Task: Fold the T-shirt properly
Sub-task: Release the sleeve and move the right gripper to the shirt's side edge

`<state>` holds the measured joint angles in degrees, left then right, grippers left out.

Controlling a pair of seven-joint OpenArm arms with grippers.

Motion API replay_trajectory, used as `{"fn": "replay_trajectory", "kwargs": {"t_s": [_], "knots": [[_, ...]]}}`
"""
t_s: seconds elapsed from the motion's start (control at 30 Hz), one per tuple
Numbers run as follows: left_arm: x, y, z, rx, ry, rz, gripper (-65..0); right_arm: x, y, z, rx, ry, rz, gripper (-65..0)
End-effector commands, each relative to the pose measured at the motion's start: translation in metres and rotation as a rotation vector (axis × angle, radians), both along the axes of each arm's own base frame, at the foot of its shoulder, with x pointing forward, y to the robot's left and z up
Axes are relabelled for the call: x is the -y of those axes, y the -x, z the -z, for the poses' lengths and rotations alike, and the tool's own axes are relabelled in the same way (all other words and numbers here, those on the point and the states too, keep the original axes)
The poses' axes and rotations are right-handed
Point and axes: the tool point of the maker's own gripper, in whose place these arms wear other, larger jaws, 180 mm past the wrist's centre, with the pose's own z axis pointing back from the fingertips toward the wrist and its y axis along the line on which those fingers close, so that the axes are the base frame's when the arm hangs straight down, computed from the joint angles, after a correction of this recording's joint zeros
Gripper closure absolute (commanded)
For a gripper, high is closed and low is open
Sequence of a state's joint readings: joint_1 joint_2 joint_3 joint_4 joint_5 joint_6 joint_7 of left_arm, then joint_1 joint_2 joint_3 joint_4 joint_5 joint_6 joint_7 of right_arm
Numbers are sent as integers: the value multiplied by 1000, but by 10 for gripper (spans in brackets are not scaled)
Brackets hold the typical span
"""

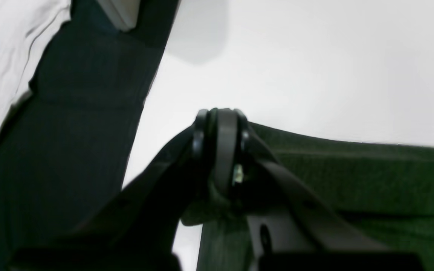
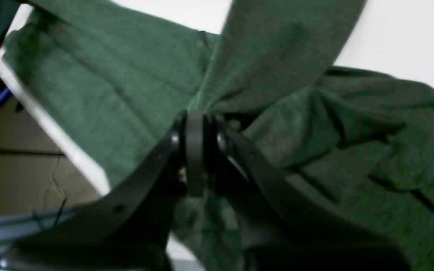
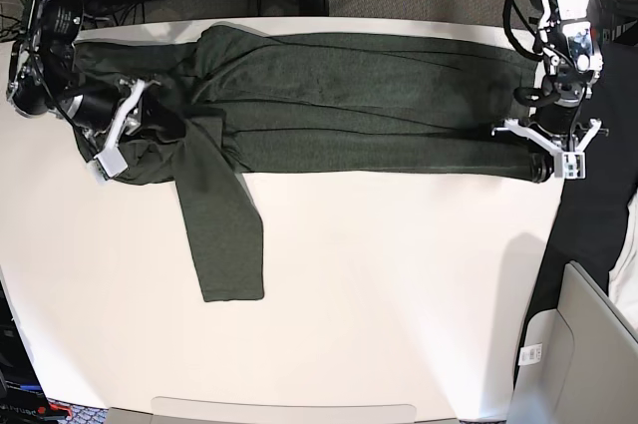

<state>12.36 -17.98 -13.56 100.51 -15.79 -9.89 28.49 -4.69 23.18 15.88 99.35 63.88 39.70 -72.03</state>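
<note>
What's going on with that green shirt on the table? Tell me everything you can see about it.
The T-shirt is dark olive green, thin heathered knit, plain, with long sleeves. It lies folded lengthwise into a long band across the far side of the white table. One sleeve hangs out from the band toward the near edge, flat on the table. The end by the sleeve is bunched and wrinkled. The right claw is shut on that bunched end; the left claw is shut on the opposite end.
</note>
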Motion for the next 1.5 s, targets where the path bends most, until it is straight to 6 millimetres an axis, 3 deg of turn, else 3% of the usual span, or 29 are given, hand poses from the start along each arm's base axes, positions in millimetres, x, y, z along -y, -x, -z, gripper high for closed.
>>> {"fn": "replay_trajectory", "kwargs": {"t_s": [0.0, 0.43, 0.6, 1.0, 1.17, 1.27, 1.47], "knots": [[-4, -5, -16, 53, -19, 0, -11, 3, -5, -15, 49, -3, -6, -20], [-3, 5, -8, 23, -20, 3, -12, 21, 11, -27, 41, 11, -25, -20], [-1, 17, 6, -22, -21, 10, -14, 22, 12, -28, 42, 26, -36, -20], [-20, 51, 65, -281, 9, -55, -14, 33, 16, -26, 24, 77, -51, -20], [-24, 54, 71, -302, 1, -53, -14, 39, 17, -27, 16, 104, -54, -20], [-29, 43, 64, -275, 1, -65, -14, 40, 16, -29, 19, 109, -57, -20], [-29, 31, 57, -251, 5, -68, -14, 62, 8, -55, 81, 93, -2, -20]]}}
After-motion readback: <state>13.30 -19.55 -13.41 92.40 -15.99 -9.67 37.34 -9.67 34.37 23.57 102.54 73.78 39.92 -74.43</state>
